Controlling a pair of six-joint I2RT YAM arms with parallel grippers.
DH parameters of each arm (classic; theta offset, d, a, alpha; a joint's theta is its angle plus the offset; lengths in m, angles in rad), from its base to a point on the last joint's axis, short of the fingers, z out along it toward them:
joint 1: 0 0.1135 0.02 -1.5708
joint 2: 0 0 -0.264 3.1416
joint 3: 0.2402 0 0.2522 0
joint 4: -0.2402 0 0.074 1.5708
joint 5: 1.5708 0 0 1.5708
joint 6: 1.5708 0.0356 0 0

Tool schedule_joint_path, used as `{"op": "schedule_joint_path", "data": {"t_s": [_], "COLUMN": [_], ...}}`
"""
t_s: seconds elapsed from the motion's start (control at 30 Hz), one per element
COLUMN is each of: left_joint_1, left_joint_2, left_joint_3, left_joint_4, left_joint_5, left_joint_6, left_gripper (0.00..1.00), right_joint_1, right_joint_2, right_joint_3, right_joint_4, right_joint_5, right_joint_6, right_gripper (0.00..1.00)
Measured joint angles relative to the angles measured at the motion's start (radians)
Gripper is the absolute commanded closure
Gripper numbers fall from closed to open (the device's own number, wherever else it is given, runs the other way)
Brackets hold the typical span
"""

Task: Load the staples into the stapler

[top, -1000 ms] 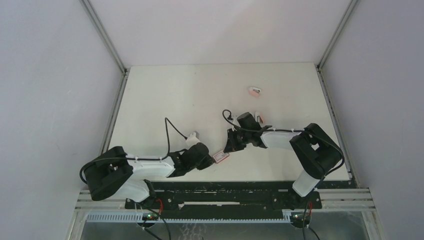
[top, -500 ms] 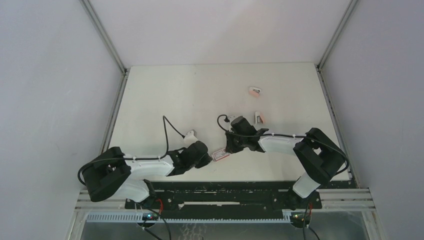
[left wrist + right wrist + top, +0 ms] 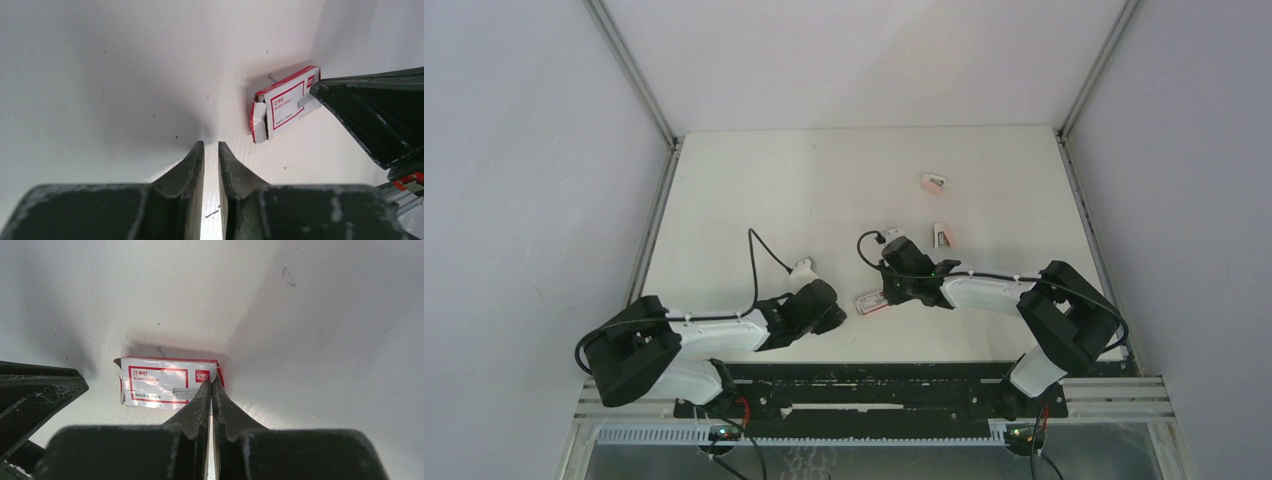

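Small flat red-and-white cardboard staples box [image 3: 871, 301] lay lengthwise near the table's [image 3: 774, 180] near edge | right gripper [image 3: 212, 382] pinched shut, tips at its end, nearer | left gripper [image 3: 210, 145] a crack apart, empty

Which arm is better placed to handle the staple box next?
Right, most likely. The right gripper is shut, with its tips right at one end of the staple box. The left gripper sits apart from the box, jaws only slightly parted, holding nothing.
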Motion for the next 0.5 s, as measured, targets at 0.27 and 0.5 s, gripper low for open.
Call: {"op": "schedule_joint_path", "data": {"t_s": [0.27,0.5], "left_joint_1": [0.003,0.011], "left_joint_2": [-0.005,0.001], "left_joint_3": [0.0,0.0], "left_joint_4": [0.021,0.053], "left_joint_5": [0.025,0.045], "left_joint_6": [0.045,0.063], "left_gripper": [0.68,0.58], "right_joint_1": [-0.026,-0.097], "right_joint_2": [-0.01,-0.096], "right_joint_3": [0.0,-0.048], "right_joint_4": [0.002,0.009], "right_joint_5": [-0.05,-0.152], "right_joint_6": [0.005,0.013], "right_gripper": [0.86,0.67]}}
